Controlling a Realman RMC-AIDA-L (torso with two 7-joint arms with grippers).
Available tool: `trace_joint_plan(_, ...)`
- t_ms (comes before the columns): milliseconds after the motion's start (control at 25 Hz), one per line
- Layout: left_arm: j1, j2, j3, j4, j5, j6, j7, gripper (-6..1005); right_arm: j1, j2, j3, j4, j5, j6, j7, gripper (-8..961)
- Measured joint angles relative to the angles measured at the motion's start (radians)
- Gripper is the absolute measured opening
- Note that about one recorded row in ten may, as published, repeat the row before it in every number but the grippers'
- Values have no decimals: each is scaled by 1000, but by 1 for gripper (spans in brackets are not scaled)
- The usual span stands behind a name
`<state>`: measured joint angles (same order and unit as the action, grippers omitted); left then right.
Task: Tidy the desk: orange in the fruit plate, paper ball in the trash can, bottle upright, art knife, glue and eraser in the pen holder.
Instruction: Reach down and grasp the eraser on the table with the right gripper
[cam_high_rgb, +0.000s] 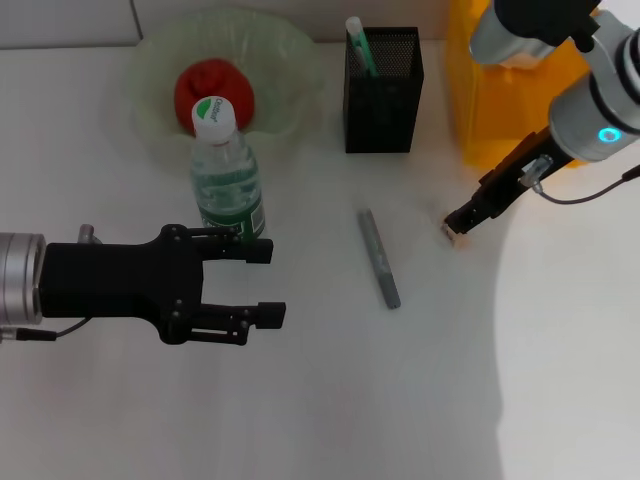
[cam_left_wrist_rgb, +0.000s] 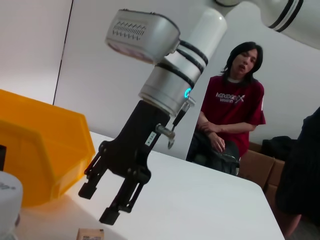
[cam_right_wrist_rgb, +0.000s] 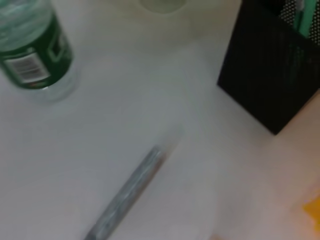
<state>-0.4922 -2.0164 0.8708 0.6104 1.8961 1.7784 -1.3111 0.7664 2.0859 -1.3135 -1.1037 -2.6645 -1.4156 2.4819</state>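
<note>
A red-orange fruit (cam_high_rgb: 213, 90) lies in the pale green fruit plate (cam_high_rgb: 290, 50) at the back left. The bottle (cam_high_rgb: 228, 175) stands upright in front of the plate and also shows in the right wrist view (cam_right_wrist_rgb: 35, 50). The black mesh pen holder (cam_high_rgb: 383, 95) holds a green-and-white stick (cam_high_rgb: 360, 45). The grey art knife (cam_high_rgb: 380, 258) lies flat mid-table. A small eraser (cam_high_rgb: 450, 232) lies just under my right gripper (cam_high_rgb: 465, 218), which the left wrist view shows open (cam_left_wrist_rgb: 97, 204) above the eraser (cam_left_wrist_rgb: 90, 234). My left gripper (cam_high_rgb: 268, 283) is open and empty, just in front of the bottle. No paper ball is in view.
An orange bin (cam_high_rgb: 505, 90) stands at the back right, beside the pen holder; it also shows in the left wrist view (cam_left_wrist_rgb: 40, 155). A person in a red shirt (cam_left_wrist_rgb: 232, 107) sits beyond the table's right side. The art knife (cam_right_wrist_rgb: 130, 195) lies in front of the pen holder (cam_right_wrist_rgb: 272, 75).
</note>
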Motion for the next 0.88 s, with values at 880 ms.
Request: trace_joint_plan(880,3,-12,-7,0,0,-2,1,785,0,4,-115,180,69,220,28,400)
